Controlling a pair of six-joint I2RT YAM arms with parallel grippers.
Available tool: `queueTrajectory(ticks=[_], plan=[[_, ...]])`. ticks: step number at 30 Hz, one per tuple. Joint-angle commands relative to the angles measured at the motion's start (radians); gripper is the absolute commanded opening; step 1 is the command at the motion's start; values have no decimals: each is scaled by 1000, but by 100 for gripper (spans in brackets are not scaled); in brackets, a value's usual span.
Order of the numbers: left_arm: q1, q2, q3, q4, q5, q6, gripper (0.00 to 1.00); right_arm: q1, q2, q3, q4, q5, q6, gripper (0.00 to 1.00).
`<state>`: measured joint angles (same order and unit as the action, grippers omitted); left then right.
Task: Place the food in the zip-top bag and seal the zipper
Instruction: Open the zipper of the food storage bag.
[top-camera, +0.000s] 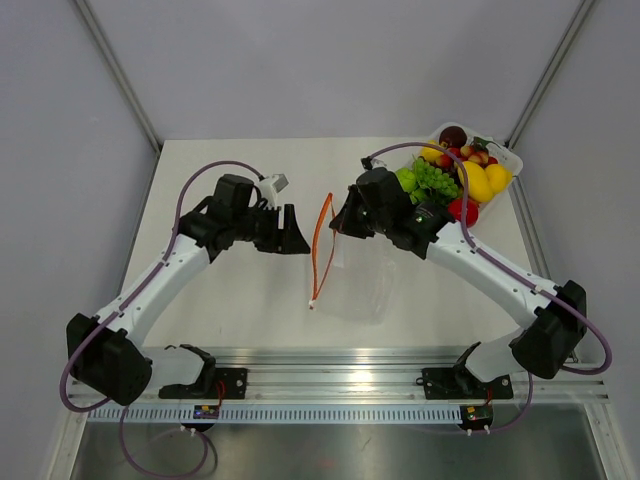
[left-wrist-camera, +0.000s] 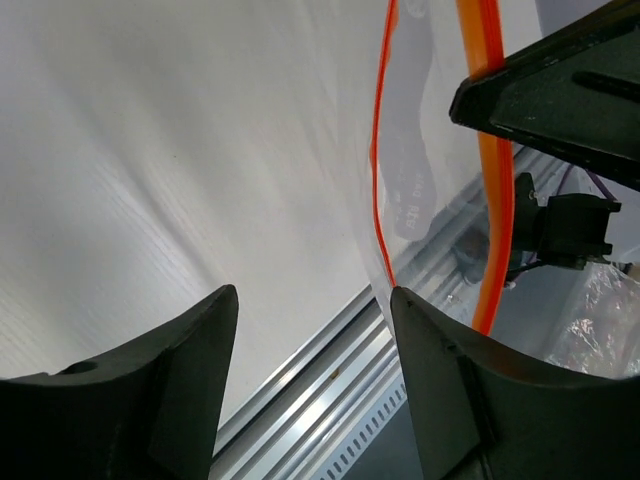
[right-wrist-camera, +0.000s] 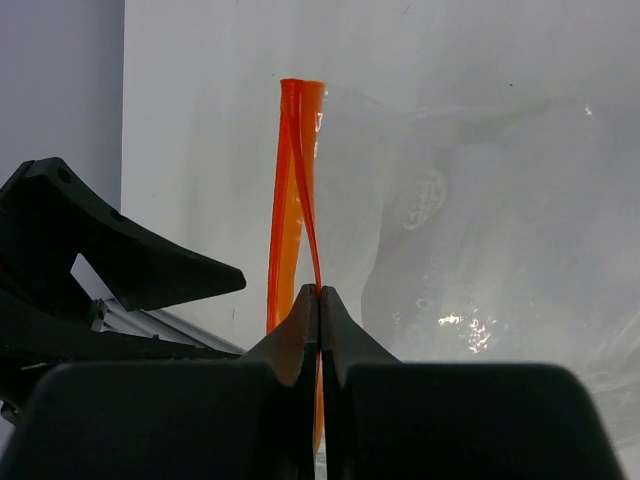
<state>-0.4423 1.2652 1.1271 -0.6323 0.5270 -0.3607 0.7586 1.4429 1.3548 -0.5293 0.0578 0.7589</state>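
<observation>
surface: white table (top-camera: 250, 300) inside plain grey walls (top-camera: 300, 70), with a metal rail (top-camera: 340, 385) along the near edge by both arm bases.

zip-top bag (top-camera: 368, 280): clear and crinkled, held up off the table, hanging from the right gripper (top-camera: 338, 222), with its mouth edge turned toward the left gripper (top-camera: 298, 238); seen through the plastic (right-wrist-camera: 480, 250) in the right wrist view, a faint round print.

zipper (top-camera: 318, 250): orange-red, running between the two grippers; two halves parted into a narrow loop in the top view, far end raised just beyond the right gripper, near end up off the table too; crossing each other just above the right fingertips (right-wrist-camera: 295, 180).

right gripper (right-wrist-camera: 320, 295): fingers pressed together, pinching one zipper half short of its far end.

left gripper (left-wrist-camera: 312, 295): fingers spread wide with only table between them, just beside the bag's mouth; thin zipper half (left-wrist-camera: 378, 150) coming down to the tip of one finger (left-wrist-camera: 450, 380), thick half passing behind that finger; contact cannot be told.

food (top-camera: 478, 182): yellow, green, red and dark pieces heaped together, well behind the right gripper, just beyond its wrist.

tray (top-camera: 512, 160): white, holding the food at the table's far corner on the right arm's side.

cables (top-camera: 200, 175): purple, looping along each arm.
</observation>
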Motion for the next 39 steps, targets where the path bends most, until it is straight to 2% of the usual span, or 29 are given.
queueTrajectory(ticks=[1, 6, 12, 15, 16, 19, 20, 22, 30, 31, 32, 35, 37, 39], plan=[[-3, -15, -6, 111, 96, -37, 65, 1, -26, -6, 40, -18, -15, 0], [-3, -20, -15, 143, 113, -66, 58, 1, -33, -14, 38, -16, -9, 0], [-42, -14, -18, 189, 73, -113, 57, 1, -38, -22, 49, -27, -1, 0], [-102, 20, -16, 190, 15, -133, 48, 1, -39, -19, 55, -33, 0, 0], [-111, 28, -29, 195, -2, -145, 40, 1, -38, -19, 57, -33, 2, 0], [-131, 46, -46, 206, -54, -155, 27, 1, -49, -25, 63, -36, 3, 0], [-131, 48, -47, 197, -77, -155, 13, 1, -52, -28, 64, -35, 2, 0], [-131, 43, -36, 174, -117, -147, 1, 1, -59, -34, 60, -29, 0, 0], [-70, -38, 66, 31, -272, -78, 0, 1, -62, -33, 42, -42, -24, 0], [-53, -49, 109, 13, -294, -63, 0, -1, -59, -33, 48, -47, -27, 0], [-41, -55, 143, -41, -388, -11, 0, 1, -58, -37, 52, -49, -29, 0], [-30, -30, 385, -203, -598, 98, 0, 1, -35, -36, 77, -85, -32, 0], [-32, -4, 547, -277, -636, 133, 0, 1, -4, -19, 92, -96, -33, 0], [-30, 6, 600, -299, -618, 147, 0, 1, 17, -19, 113, -107, -27, 0]])
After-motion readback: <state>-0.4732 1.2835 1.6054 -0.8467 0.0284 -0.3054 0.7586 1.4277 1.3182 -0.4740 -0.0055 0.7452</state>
